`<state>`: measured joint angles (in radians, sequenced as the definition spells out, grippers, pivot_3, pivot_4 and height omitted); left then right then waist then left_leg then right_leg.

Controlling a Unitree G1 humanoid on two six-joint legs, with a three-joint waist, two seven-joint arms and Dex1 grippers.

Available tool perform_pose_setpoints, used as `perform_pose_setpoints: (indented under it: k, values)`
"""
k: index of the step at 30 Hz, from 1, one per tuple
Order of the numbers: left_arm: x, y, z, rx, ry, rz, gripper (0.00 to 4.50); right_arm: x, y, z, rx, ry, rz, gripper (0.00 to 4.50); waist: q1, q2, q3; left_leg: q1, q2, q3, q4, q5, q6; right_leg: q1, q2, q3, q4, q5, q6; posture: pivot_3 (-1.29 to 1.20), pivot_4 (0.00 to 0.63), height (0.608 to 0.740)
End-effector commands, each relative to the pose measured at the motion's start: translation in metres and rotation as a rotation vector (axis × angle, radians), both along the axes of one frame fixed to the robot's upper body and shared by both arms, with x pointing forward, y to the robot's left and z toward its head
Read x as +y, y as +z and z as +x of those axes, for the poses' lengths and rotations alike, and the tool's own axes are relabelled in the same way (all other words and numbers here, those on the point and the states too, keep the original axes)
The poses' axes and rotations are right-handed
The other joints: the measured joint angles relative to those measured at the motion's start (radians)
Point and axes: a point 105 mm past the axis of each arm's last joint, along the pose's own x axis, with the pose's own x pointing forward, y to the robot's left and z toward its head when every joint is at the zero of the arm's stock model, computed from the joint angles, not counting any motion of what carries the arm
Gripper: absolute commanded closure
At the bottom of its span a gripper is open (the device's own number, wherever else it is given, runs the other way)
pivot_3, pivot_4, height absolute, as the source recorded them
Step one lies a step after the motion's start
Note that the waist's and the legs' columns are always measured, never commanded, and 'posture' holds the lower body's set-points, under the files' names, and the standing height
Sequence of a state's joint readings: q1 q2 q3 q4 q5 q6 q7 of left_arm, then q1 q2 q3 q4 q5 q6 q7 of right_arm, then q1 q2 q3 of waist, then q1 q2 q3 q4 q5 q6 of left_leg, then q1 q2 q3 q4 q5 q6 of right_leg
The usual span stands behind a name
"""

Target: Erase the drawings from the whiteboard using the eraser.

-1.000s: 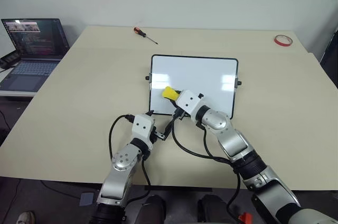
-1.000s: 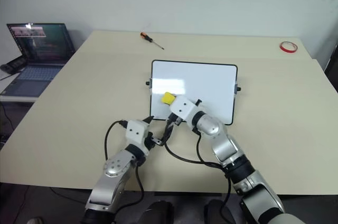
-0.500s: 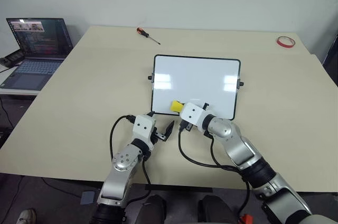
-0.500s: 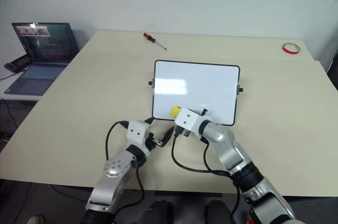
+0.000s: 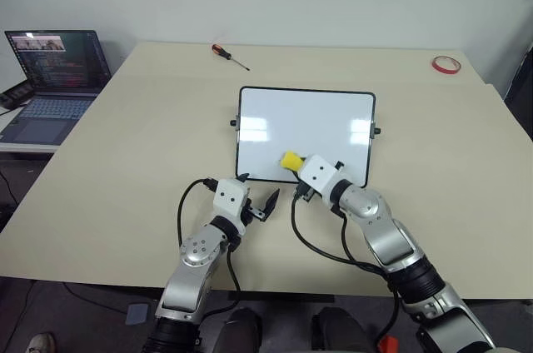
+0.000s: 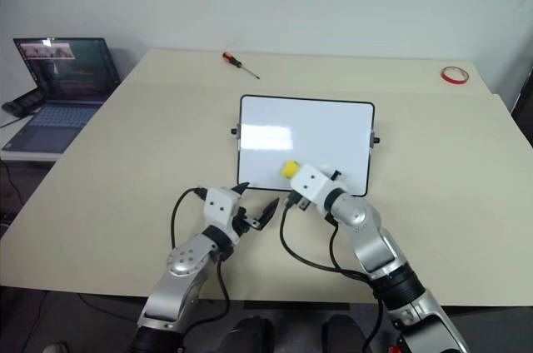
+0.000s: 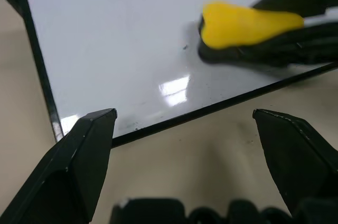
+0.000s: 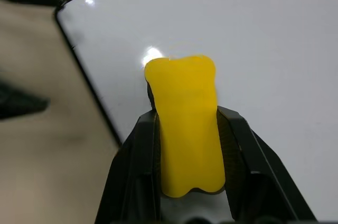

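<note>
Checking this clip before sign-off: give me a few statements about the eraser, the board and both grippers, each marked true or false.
1. The right gripper is shut on the yellow eraser. True.
2. The eraser is over the far edge of the whiteboard. False: it is at the near edge.
3. The left gripper is open and holds nothing. True.
4. The red tape ring lies on the whiteboard. False: it lies on the table, at the far right corner.
5. A screwdriver lies on the table beyond the whiteboard. True.

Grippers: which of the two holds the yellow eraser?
The right gripper; its fingers clamp the eraser over the whiteboard. The left gripper is open and empty.
</note>
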<state>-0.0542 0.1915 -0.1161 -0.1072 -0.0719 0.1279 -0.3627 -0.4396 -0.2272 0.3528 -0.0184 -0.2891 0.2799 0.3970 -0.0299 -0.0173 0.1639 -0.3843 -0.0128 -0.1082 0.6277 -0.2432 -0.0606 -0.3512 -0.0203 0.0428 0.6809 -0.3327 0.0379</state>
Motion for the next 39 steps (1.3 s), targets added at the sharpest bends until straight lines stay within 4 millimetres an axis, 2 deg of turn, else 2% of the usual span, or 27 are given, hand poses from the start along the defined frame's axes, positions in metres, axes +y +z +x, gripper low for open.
perform_pose_setpoints:
  k: [1, 6, 8, 11, 13, 25, 30, 35, 36, 39]
  values:
    - [-0.002, 0.012, 0.001, -0.044, -0.011, -0.013, 0.0, 0.017, 0.026, 0.005, -0.095, 0.035, 0.068, 3.32, -0.002, 0.0, 0.0, 0.0, 0.0, 0.0, 0.0, 0.0, 0.0, -0.001, 0.0, 0.0, 0.0, 0.0, 0.0, 0.0, 0.15, 0.74]
    - [-0.001, 0.011, -0.001, -0.043, -0.011, -0.009, 0.0, 0.032, 0.022, 0.006, -0.091, 0.071, 0.057, 3.32, -0.002, 0.0, 0.0, -0.001, 0.001, 0.001, -0.001, 0.0, 0.0, -0.002, 0.0, 0.0, -0.001, 0.0, 0.0, 0.0, 0.15, 0.74]
    - [0.0, 0.012, -0.001, -0.044, -0.008, -0.008, 0.0, 0.03, 0.01, 0.008, -0.061, 0.059, 0.001, 3.32, -0.002, 0.0, 0.0, -0.002, 0.001, 0.001, -0.001, 0.0, 0.0, -0.002, 0.0, 0.0, -0.001, 0.0, 0.0, 0.0, 0.15, 0.74]
    - [0.0, 0.013, -0.002, -0.046, -0.005, -0.009, 0.0, 0.013, -0.015, 0.009, 0.004, 0.012, -0.12, 3.32, 0.001, 0.0, 0.0, -0.002, 0.0, 0.0, -0.001, 0.0, 0.0, -0.002, 0.0, 0.0, -0.001, 0.0, 0.0, 0.0, 0.15, 0.74]
    - [-0.001, 0.013, -0.003, -0.046, -0.006, -0.011, 0.0, 0.003, -0.023, 0.008, 0.027, -0.013, -0.149, 3.32, 0.002, 0.0, 0.0, -0.001, 0.0, 0.0, -0.001, 0.0, 0.0, -0.001, 0.0, 0.0, -0.001, 0.0, 0.0, 0.0, 0.15, 0.74]
    - [-0.006, 0.014, 0.0, -0.046, -0.032, -0.018, 0.0, -0.058, -0.025, 0.0, 0.073, -0.175, -0.176, 3.32, 0.012, 0.0, 0.0, 0.0, -0.001, -0.002, 0.0, 0.0, 0.0, 0.001, 0.0, -0.001, 0.0, 0.0, 0.0, 0.0, 0.15, 0.74]
    - [-0.009, 0.015, 0.002, -0.048, -0.046, -0.018, 0.0, -0.058, -0.012, -0.01, 0.047, -0.161, -0.079, 3.32, 0.014, 0.0, 0.0, 0.0, -0.001, -0.002, 0.0, 0.0, 0.0, 0.002, 0.0, -0.001, -0.001, 0.0, 0.0, 0.0, 0.15, 0.74]
    - [-0.013, 0.018, 0.003, -0.056, -0.071, -0.013, 0.0, -0.052, 0.018, -0.025, -0.027, -0.12, 0.076, 3.32, 0.011, 0.0, 0.0, -0.002, -0.001, -0.001, 0.0, 0.0, 0.0, 0.0, 0.0, 0.0, -0.001, 0.0, 0.0, 0.0, 0.15, 0.74]
    - [-0.014, 0.02, 0.003, -0.067, -0.085, -0.003, 0.0, -0.057, 0.024, -0.028, -0.039, -0.136, 0.1, 3.32, 0.009, 0.0, 0.0, -0.002, -0.001, -0.001, 0.0, 0.0, 0.0, -0.001, 0.0, 0.0, -0.001, 0.0, 0.0, 0.0, 0.15, 0.74]
    - [-0.033, 0.044, 0.007, -0.129, -0.227, -0.011, 0.0, -0.096, 0.052, -0.041, -0.108, -0.285, 0.141, 3.32, 0.01, 0.0, 0.001, -0.007, -0.001, -0.002, 0.0, 0.0, 0.0, -0.004, 0.0, -0.001, -0.001, 0.0, 0.0, 0.0, 0.15, 0.74]
